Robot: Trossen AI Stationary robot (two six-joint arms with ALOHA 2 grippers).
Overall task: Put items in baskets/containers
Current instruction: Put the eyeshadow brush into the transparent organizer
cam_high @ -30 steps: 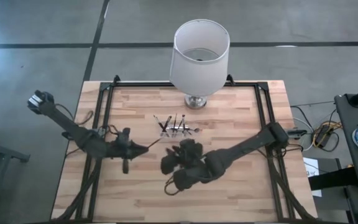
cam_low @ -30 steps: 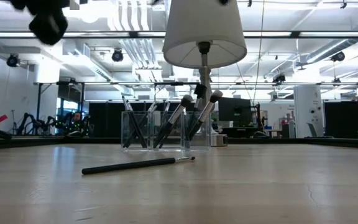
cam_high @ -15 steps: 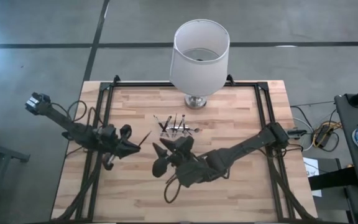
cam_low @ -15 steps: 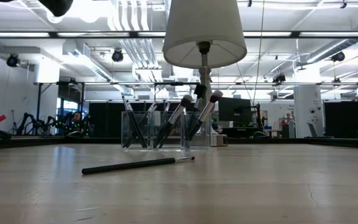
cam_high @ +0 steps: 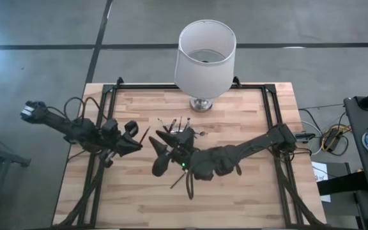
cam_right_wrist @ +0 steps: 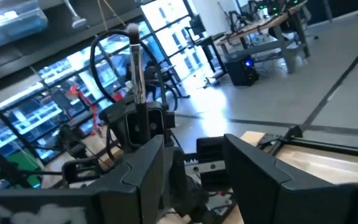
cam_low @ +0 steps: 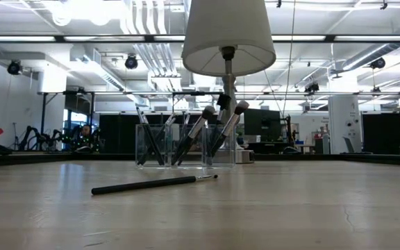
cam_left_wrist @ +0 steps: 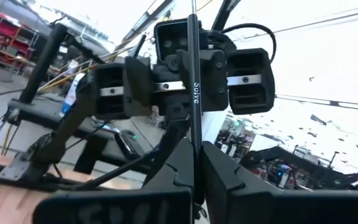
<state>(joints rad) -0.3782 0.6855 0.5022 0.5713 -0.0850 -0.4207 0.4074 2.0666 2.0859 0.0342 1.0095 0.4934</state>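
Observation:
My left gripper [cam_high: 137,137] hangs above the table's left half, shut on a thin dark brush [cam_left_wrist: 193,93] whose pale bristle tip [cam_right_wrist: 131,28] points up. My right gripper [cam_high: 159,152] faces it from the right, raised and open; its fingers [cam_left_wrist: 112,91] stand on either side beyond the brush, touching nothing. The clear holder [cam_low: 186,146] stands mid-table before the lamp, with several brushes leaning upright in it. One more dark brush [cam_low: 155,184] [cam_high: 177,181] lies flat on the wood below my right arm. My left gripper pinches the brush's handle [cam_left_wrist: 194,163] between its two fingers, near the end away from the bristles. The fingers come from the table's left, slanting upward. The brush is lifted clear of the table and sticks up past the fingertips toward my right gripper.
A large white lampshade [cam_high: 205,54] on a metal base [cam_high: 201,103] stands at the table's far middle, just behind the holder. Bare wood lies along the near edge and on the right half [cam_high: 248,121].
Both grippers have risen. My left gripper has drawn back toward the table's left and far side and tipped up, so the brush it holds now points upward. My right gripper has moved left toward it and tipped from pointing down to level. The brush on the table has not moved.

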